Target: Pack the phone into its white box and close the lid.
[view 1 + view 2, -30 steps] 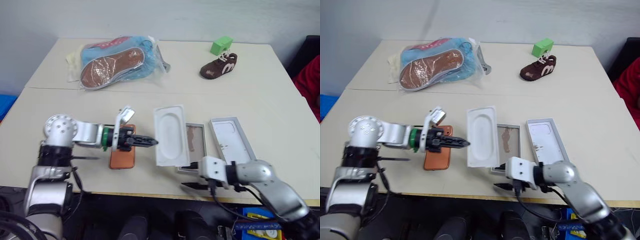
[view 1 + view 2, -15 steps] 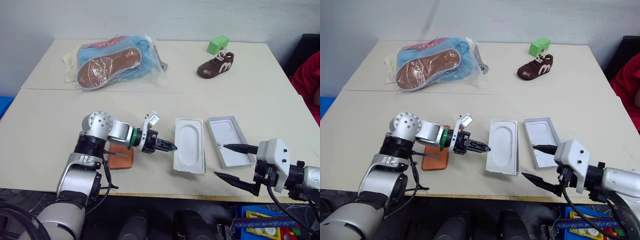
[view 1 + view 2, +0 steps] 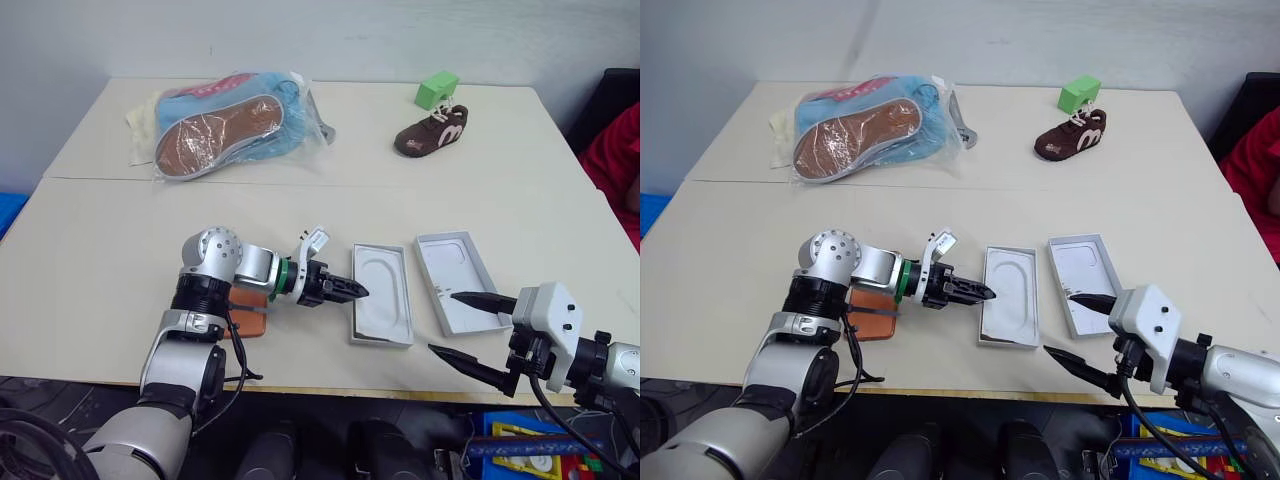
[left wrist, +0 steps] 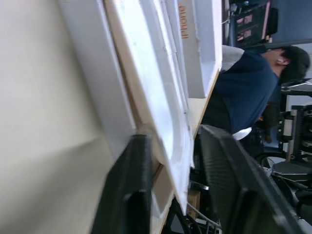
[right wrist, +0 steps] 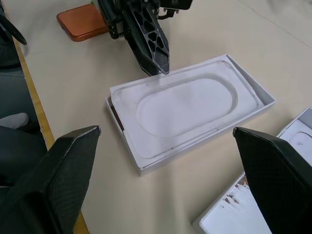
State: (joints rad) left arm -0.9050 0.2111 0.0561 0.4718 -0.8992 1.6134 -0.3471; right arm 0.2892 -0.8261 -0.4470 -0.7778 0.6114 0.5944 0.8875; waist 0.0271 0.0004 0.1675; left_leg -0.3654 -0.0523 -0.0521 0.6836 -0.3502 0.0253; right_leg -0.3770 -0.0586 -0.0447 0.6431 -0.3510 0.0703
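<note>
My left pincer, fingers parted, has just released the insert into the white box; my right pincer gapes empty; next, fetch the phone lying left.

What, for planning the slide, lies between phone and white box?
The left end effector, reaching from the phone to the white box; right wrist view shows it.

Orange lettering is seen on the side wall of a shallow white rectangular cardboard lid (too blurred to be read).
</note>
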